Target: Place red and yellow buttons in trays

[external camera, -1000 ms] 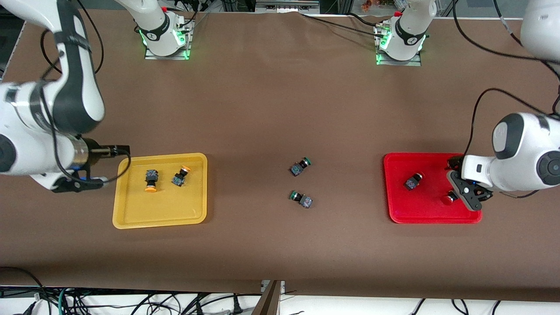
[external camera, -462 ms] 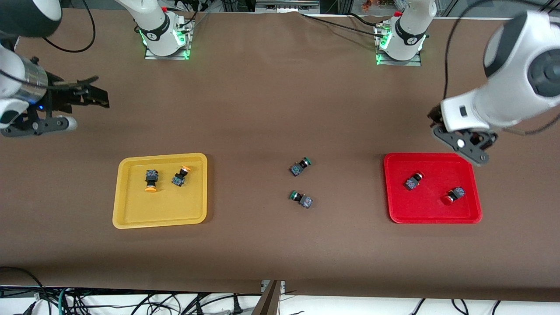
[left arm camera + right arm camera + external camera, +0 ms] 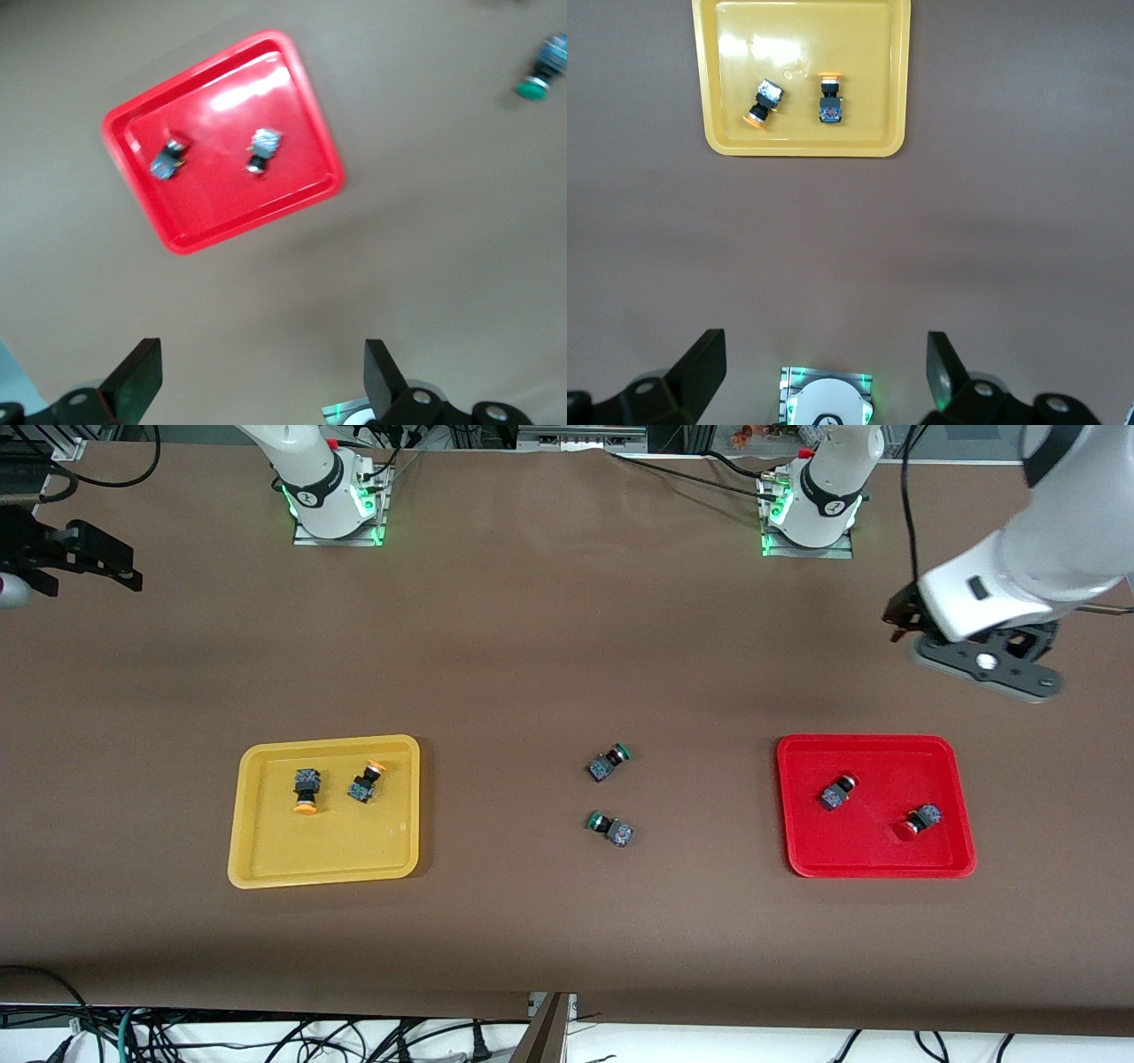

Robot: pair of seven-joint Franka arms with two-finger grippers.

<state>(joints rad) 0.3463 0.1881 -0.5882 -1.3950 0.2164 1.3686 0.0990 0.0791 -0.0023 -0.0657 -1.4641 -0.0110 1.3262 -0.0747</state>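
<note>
The yellow tray (image 3: 266,850) holds two yellow-capped buttons (image 3: 306,790) (image 3: 366,780), both lying on their sides. The red tray (image 3: 873,850) holds two red-capped buttons (image 3: 837,792) (image 3: 917,821). My left gripper (image 3: 898,615) is open and empty, up in the air over bare table between the red tray and the left arm's base. My right gripper (image 3: 102,567) is open and empty over the right arm's end of the table. The left wrist view shows the red tray (image 3: 221,199) with both buttons (image 3: 166,159) (image 3: 262,149). The right wrist view shows the yellow tray (image 3: 864,53) with its two (image 3: 764,100) (image 3: 830,99).
Two green-capped buttons (image 3: 608,762) (image 3: 611,828) lie on the brown table between the trays; one shows in the left wrist view (image 3: 542,66). The arm bases (image 3: 332,491) (image 3: 811,505) stand at the table's edge farthest from the front camera.
Both grippers have risen and drawn away from their trays toward the bases. The left gripper has left the red tray, and the second red button lies uncovered in it.
</note>
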